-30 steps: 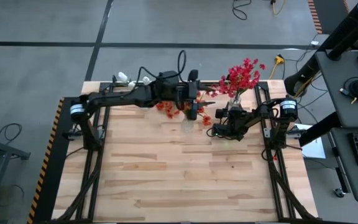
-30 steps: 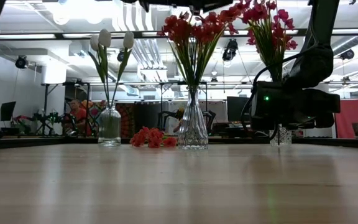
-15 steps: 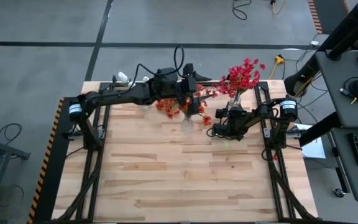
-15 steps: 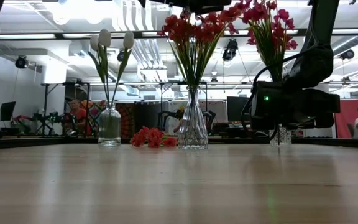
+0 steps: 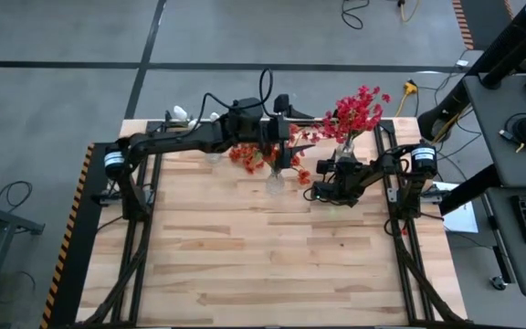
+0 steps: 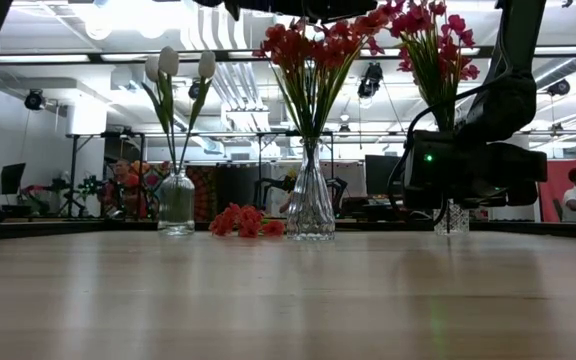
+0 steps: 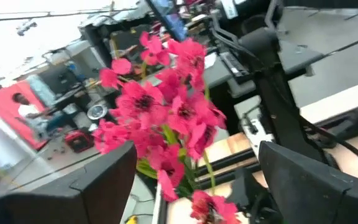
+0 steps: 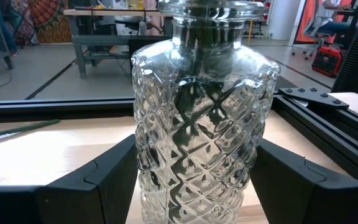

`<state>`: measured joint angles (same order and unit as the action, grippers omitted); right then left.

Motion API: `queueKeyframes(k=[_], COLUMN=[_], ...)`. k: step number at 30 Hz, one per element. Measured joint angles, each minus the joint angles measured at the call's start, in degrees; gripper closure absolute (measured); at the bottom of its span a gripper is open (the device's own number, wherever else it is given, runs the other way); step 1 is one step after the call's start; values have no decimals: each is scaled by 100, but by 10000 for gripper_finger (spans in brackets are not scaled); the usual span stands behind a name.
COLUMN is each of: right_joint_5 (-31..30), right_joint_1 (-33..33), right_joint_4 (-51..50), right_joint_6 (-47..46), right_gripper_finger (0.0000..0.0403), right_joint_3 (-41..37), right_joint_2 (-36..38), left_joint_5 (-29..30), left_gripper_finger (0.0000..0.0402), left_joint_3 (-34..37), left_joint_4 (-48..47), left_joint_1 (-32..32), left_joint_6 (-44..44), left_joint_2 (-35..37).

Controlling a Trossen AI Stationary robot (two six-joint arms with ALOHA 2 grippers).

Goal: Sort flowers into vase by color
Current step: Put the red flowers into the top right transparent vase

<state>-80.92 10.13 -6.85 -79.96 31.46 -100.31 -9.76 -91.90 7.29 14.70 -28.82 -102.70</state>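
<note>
Two arms reach over a pale wood worktop (image 5: 245,256) on a grey floor. The left hand (image 5: 284,146) hangs open above the middle vase (image 5: 275,183). The right hand (image 5: 325,187) sits by the pink flowers (image 5: 359,110).

Low down, three vases stand in a row before a bright workshop. Red flowers (image 6: 313,50) stand straight up, and some blooms (image 6: 243,220) lie flat.

Right wrist: the fingers (image 8: 98,180) are closed on a glass vase (image 8: 201,118), gripping it.

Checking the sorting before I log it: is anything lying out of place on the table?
Yes. One orange bloom lies flat on the table between the small vase of white flowers and the tall vase, not in any vase.
</note>
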Motion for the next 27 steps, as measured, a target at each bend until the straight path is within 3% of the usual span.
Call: queueKeyframes(k=[5, 16, 27], right_joint_5=[2, 2, 1], right_joint_1=[0, 0, 0], right_joint_4=[11, 15, 13], right_joint_6=[1, 9, 43], right_gripper_finger=[140, 140, 140], right_joint_3=[0, 0, 2], right_joint_2=[2, 9, 11], left_joint_5=[-180, 38, -476], left_gripper_finger=[84, 84, 84], left_joint_3=[-72, -1253, -1534], left_joint_4=[65, -519, -404], left_joint_1=[4, 136, 186], left_joint_6=[90, 587, 815], left_joint_2=[-202, -1108, -1528])
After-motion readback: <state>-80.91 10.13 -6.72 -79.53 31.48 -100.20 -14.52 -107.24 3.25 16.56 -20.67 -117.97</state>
